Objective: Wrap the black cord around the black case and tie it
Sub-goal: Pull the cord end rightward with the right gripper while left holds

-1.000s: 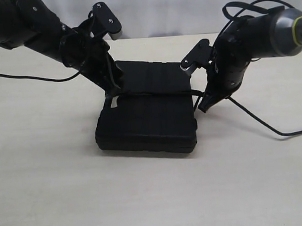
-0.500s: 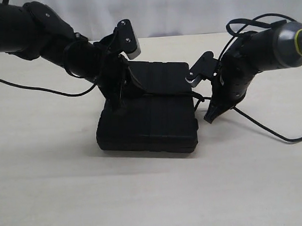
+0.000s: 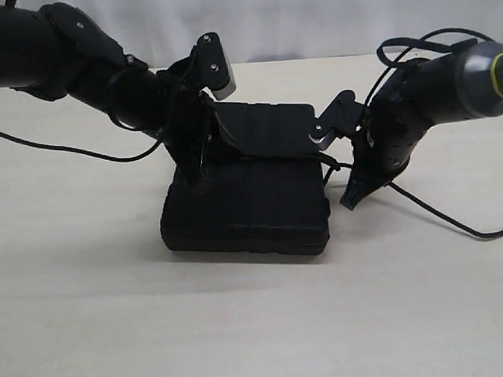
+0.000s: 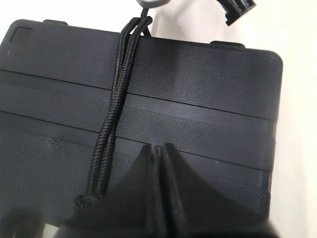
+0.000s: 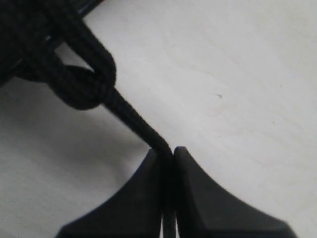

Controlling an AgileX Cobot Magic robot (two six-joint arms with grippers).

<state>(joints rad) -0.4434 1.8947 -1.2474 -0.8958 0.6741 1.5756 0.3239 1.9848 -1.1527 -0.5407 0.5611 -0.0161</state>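
R gripper [image 5: 168, 152] pinched tight on black cord [image 5: 130, 115], just beside black case [image 3: 261, 209]. L gripper [image 4: 158, 148] fully closed above lid, cord alongside, nothing visible betw tips.

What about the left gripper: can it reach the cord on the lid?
Probably yes: the left gripper, shut, sits over the black case right beside the black cord, which lies bare across the lid.

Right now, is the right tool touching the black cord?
Touching. The right wrist view shows the black cord running straight into the right tool, pinched between its closed fingers with no gap.
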